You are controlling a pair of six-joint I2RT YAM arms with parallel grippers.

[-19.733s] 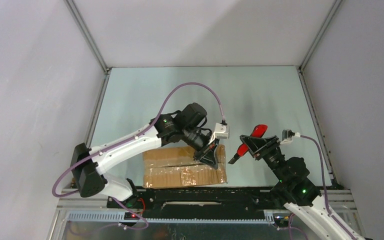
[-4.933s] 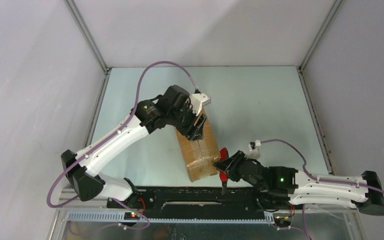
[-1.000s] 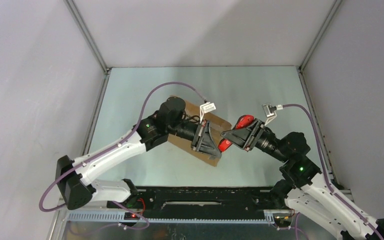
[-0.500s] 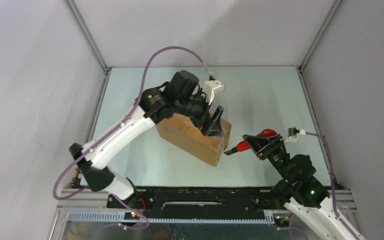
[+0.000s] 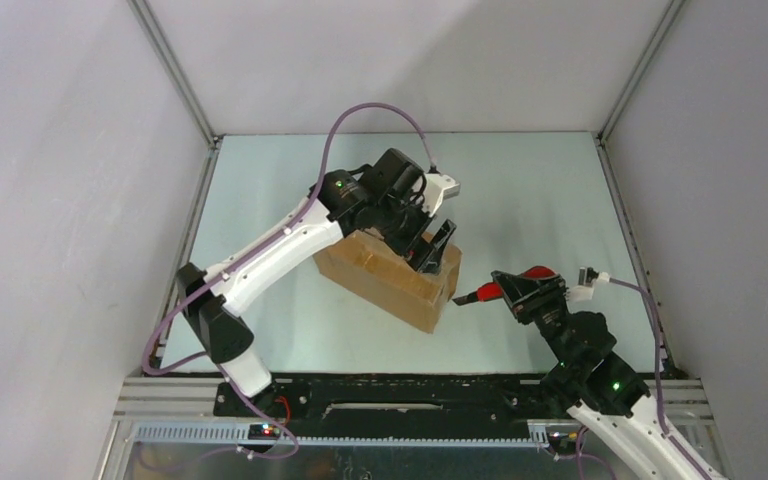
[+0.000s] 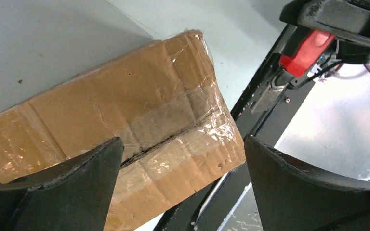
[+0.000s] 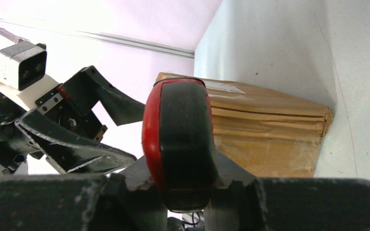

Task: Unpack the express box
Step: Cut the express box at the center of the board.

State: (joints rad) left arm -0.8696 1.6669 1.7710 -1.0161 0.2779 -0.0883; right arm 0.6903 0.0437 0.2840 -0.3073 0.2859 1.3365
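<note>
One express box (image 5: 380, 272), brown corrugated cardboard, oblong, with clear tape over its flap seam: lies aslant at mid-table on the pale green tabletop (image 5: 540, 190), flaps closed.

One left gripper (image 5: 438, 243), black, two fingers: jaws spread wide and holding nothing, poised over the right end of the box with the taped seam between the fingers (image 6: 77, 178); contact with the cardboard cannot be told.

One right gripper (image 5: 522, 291), black: jaws narrow, clamped on a red-and-black handled tool (image 7: 180, 144), right of the box, with the tool's tip just beside the box's near right corner.
</note>
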